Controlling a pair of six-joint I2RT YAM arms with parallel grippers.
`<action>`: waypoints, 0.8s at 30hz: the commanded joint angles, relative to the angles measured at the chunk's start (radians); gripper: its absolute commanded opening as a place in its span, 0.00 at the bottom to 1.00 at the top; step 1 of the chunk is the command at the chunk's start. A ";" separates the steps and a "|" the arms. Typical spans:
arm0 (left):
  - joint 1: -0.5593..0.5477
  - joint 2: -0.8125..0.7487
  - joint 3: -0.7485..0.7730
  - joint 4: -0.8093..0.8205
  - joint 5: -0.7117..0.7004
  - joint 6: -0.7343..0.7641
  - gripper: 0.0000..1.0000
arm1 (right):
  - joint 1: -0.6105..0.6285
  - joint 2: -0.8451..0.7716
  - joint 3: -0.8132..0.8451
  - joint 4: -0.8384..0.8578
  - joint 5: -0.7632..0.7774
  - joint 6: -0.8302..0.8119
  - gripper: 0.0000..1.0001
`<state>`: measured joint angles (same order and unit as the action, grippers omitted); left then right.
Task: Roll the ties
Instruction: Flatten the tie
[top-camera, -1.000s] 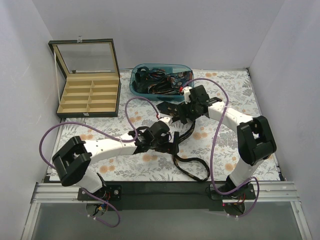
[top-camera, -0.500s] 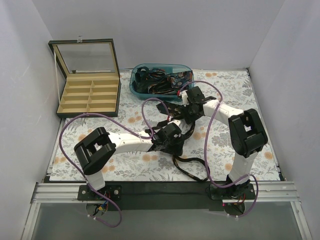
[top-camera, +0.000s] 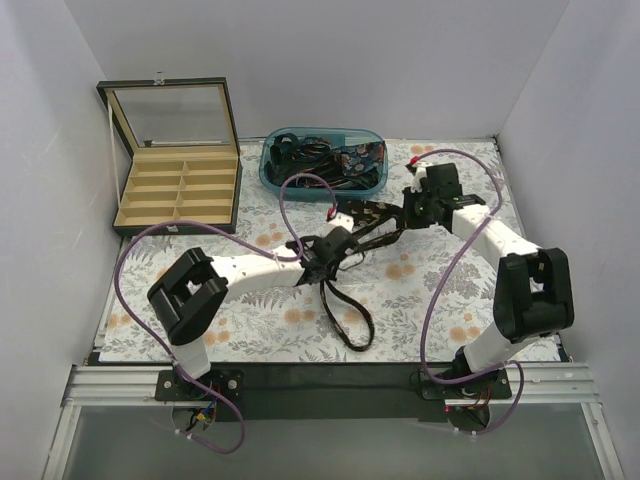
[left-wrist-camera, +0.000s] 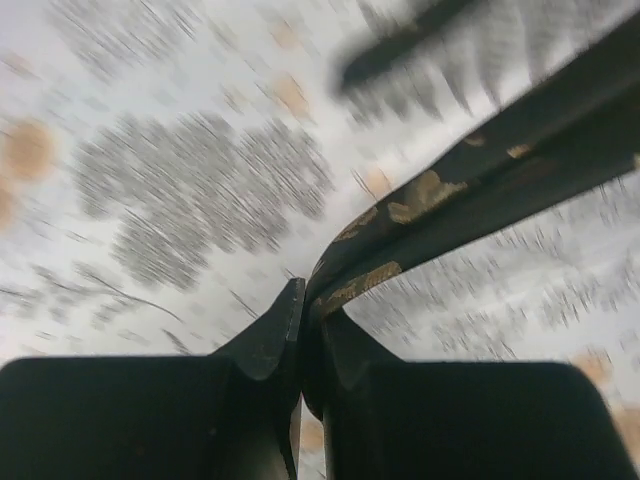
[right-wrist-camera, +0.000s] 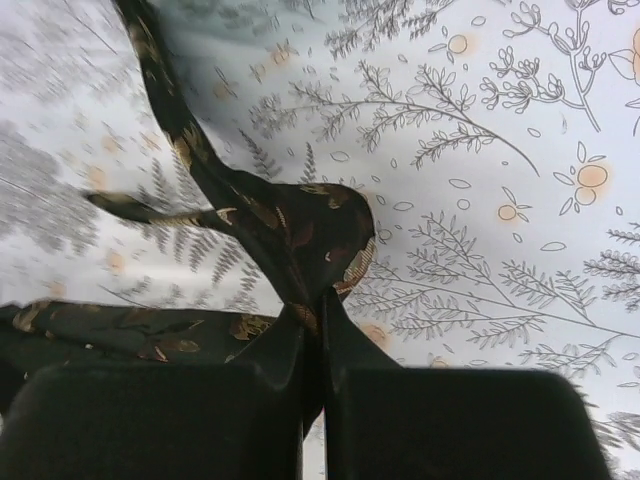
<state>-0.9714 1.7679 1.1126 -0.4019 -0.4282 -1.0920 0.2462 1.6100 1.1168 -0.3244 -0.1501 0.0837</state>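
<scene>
- Top view: the left arm (top-camera: 250, 270) and right arm (top-camera: 490, 235) meet over mid-tabletop (top-camera: 450, 300). Left jaws are pressed together on the tie (top-camera: 372, 226).
- Right jaws pinch the same tie farther back and to the right. The cloth is stretched between the two sets of jaws.
- From the left jaws the rest of the tie drops toward the near edge as a narrow loop lying on the tabletop.
- A teal bin (top-camera: 270, 178) of more dark ties (top-camera: 320, 165) sits behind the left jaws. An open compartment box (top-camera: 178, 192) stands well off to their left.
- Left wrist, blurred: jaws clamped on the tie (left-wrist-camera: 480, 165), which runs from the tips up and to the right. Floral tabletop (left-wrist-camera: 180, 190) lies beyond.
- Right wrist: jaws closed on a folded bunch of the tie (right-wrist-camera: 300, 225). One strand leads away up-left from the tips. A wider stretch lies left of the jaws, low in view, over the tabletop (right-wrist-camera: 500, 150).
</scene>
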 joint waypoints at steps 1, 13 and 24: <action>0.095 -0.044 0.076 -0.104 -0.246 0.274 0.00 | -0.102 -0.093 -0.055 0.220 -0.119 0.149 0.01; 0.106 -0.098 0.084 -0.046 -0.253 0.469 0.00 | -0.150 -0.223 -0.340 0.579 -0.137 0.385 0.14; -0.139 -0.045 0.021 -0.267 -0.028 -0.012 0.27 | -0.148 -0.409 -0.580 0.463 0.021 0.315 0.55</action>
<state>-1.0733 1.7454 1.1294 -0.5976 -0.5205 -0.9440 0.1040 1.2709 0.4976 0.1467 -0.2123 0.4599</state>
